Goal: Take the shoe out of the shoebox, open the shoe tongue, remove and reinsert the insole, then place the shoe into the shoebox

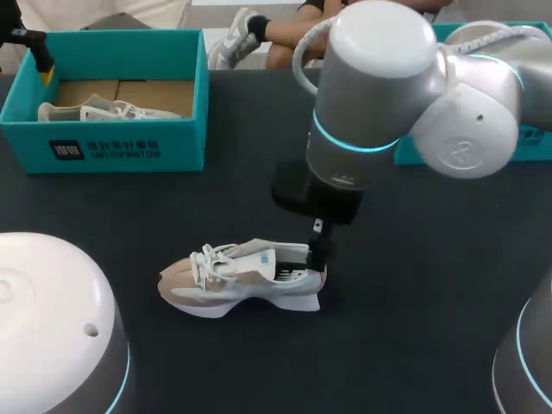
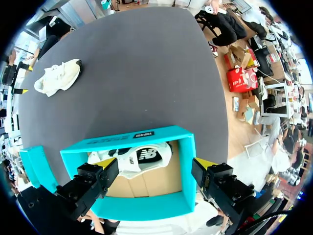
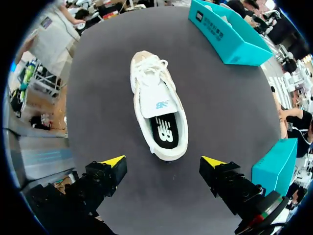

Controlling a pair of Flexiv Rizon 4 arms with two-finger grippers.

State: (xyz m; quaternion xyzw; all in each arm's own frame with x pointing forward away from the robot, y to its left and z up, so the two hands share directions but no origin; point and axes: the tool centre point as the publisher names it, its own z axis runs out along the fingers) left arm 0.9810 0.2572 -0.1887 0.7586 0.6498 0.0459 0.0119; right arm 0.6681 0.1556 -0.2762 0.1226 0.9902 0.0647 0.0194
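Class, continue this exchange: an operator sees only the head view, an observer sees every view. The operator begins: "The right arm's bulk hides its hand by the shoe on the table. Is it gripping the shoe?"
Observer: No. The right hand is open, its fingertips wide apart and off the shoe, whose heel lies just ahead.
Operator: Is the insole in?
Observer: Yes, the dark insole lies flat inside, the tongue over its front part.
Operator: And the left hand?
Observer: The left hand is open above the shoebox, holding nothing.
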